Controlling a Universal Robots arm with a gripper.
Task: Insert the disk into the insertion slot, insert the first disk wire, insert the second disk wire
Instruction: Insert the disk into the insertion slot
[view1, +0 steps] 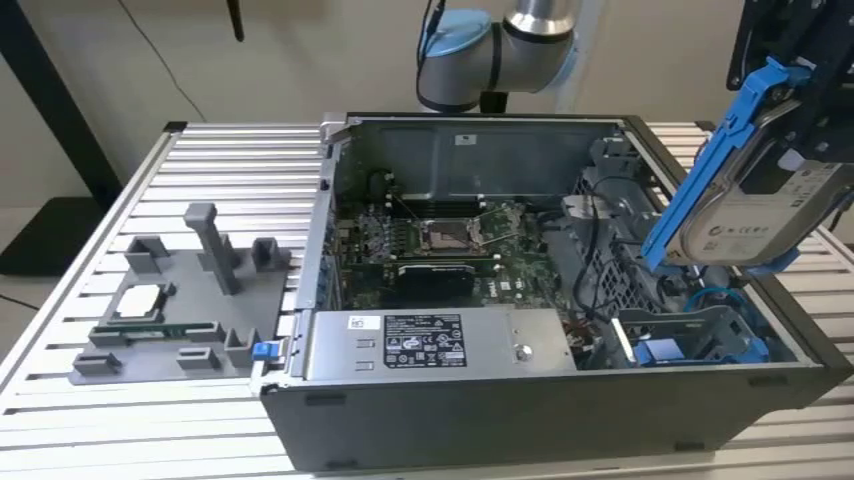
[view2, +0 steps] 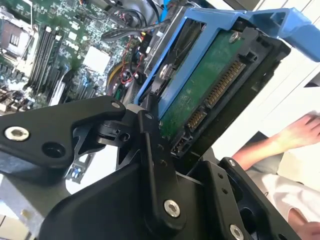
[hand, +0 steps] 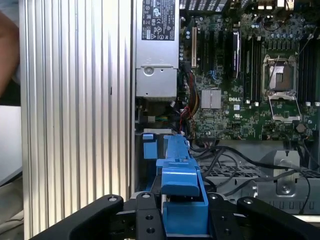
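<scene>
Disk (view1: 754, 225) hangs tilted at the upper right of the exterior view, above the insertion slot (view1: 694, 338) at lower right — not in yet. The gripper (hand: 182, 217) pinches it by its blue frame (view1: 707, 160). It is likely stiff, heavyish and easy to hurt — hold the frame sides, not the green board (view2: 200, 95).

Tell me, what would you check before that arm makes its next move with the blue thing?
1. Grip: the gripper is shut on the disk: ok.
2. Disk lined up with the insertion slot: it hangs tilted above the case: not ok.
3. Slot free of another disk: ok.
4. Cables out of the slot's way: cannot tell.
5. People at a safe distance: a person's hand seems close to the arm: not ok.
</scene>
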